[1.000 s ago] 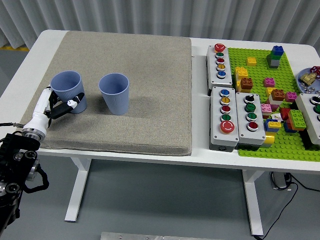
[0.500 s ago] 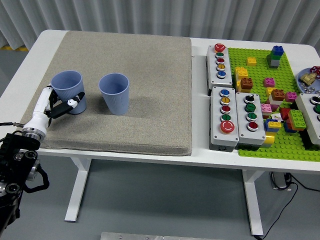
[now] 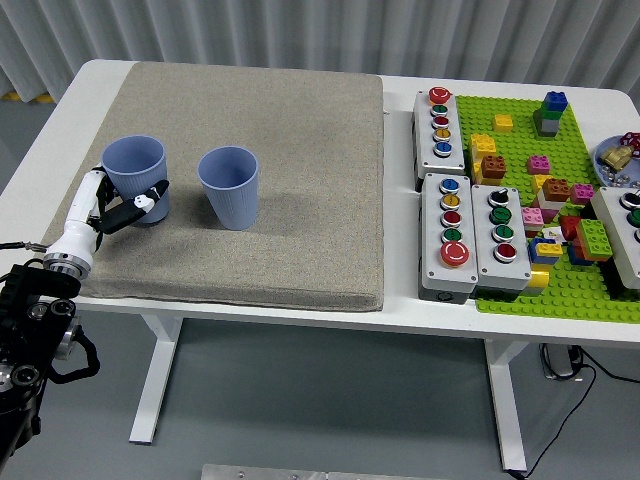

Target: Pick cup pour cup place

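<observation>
At the near left corner the robot's black left arm [image 3: 30,340] comes in low, and its white left hand [image 3: 95,210] reaches up onto the grey mat [image 3: 250,250] that covers the left part of the desk [image 3: 400,310]. The fingers [image 3: 140,203] wrap the lower part of the left cup [image 3: 135,178], one black-tipped finger lying across its front wall, so the hand is closed on that cup. The cup stands upright near the mat's left edge, and its base looks to be on the mat or barely off it; I cannot tell which.

The step in hand appears to be the pick: the grasp is made, the lift not clearly begun. The next move calls for raising the cup straight up, carrying it right and tilting its rim over the second cup [image 3: 229,186], which stands upright just beside it, apart from it, on the same mat. The grip sits low on the cup, so a tilt could let it slip or swing.

Farther right, well apart from the cups, sit grey button boxes [image 3: 470,235] and a green brick plate [image 3: 520,150] with coloured bricks.

The fingers behind the held cup are hidden by it. Whether either cup holds anything cannot be seen from this angle. The plate and a small dish are cut off at the right edge. The right hand does not show.
</observation>
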### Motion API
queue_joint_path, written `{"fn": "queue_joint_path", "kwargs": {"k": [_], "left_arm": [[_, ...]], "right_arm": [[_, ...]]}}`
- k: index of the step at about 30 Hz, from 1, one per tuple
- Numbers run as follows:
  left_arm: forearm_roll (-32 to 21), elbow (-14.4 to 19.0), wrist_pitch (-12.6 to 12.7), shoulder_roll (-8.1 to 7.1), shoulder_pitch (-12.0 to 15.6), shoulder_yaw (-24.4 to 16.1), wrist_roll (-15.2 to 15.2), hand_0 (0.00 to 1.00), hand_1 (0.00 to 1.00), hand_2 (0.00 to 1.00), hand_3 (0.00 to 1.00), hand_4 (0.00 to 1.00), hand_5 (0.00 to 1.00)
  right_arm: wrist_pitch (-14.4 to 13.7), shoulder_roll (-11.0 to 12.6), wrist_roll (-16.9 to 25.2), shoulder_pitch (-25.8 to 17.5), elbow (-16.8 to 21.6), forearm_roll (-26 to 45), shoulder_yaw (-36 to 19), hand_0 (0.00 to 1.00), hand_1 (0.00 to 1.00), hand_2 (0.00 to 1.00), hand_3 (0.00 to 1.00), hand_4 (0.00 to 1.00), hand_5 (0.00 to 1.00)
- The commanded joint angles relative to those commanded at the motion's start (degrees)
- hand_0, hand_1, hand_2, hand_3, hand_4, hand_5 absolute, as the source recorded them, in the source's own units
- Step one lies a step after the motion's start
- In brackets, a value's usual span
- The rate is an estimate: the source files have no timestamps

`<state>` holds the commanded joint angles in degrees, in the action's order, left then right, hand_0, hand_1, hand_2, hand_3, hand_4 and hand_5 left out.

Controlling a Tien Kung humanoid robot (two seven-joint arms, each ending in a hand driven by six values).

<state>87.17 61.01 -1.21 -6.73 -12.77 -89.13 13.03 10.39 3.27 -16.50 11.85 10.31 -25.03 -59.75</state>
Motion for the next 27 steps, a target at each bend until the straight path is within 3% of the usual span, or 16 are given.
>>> {"fn": "queue_joint_path", "kwargs": {"k": [15, 16, 21, 27], "left_arm": [[-0.11, 1.96, 0.62, -0.14, 0.41, 0.65, 0.11, 0.65, 0.648, 0.773, 0.783, 0.729, 0.359], [-0.15, 2.13, 0.74, -0.16, 0.4, 0.75, 0.15, 0.64, 0.601, 0.728, 0.779, 0.722, 0.363], [-0.27, 2.85, 1.1, -0.15, 0.61, 0.94, 0.19, 0.632, 0.565, 0.696, 0.771, 0.72, 0.366], [-0.45, 3.75, 1.43, -0.19, 1.03, 1.23, 0.3, 0.632, 0.565, 0.696, 0.771, 0.72, 0.366]], "right_arm": [[-0.04, 0.04, 0.03, -0.05, 0.0, -0.26, -0.07, 0.739, 0.697, 0.736, 0.599, 0.144, 0.214], [-0.04, 0.04, 0.03, -0.07, 0.0, -0.22, -0.01, 0.739, 0.697, 0.736, 0.599, 0.143, 0.213], [-0.03, 0.02, -0.04, -0.17, 0.0, -0.42, -0.04, 0.739, 0.697, 0.737, 0.599, 0.144, 0.212], [-0.03, -0.03, -0.16, -0.45, 0.0, -0.83, -0.23, 0.739, 0.697, 0.737, 0.599, 0.144, 0.212]]}}
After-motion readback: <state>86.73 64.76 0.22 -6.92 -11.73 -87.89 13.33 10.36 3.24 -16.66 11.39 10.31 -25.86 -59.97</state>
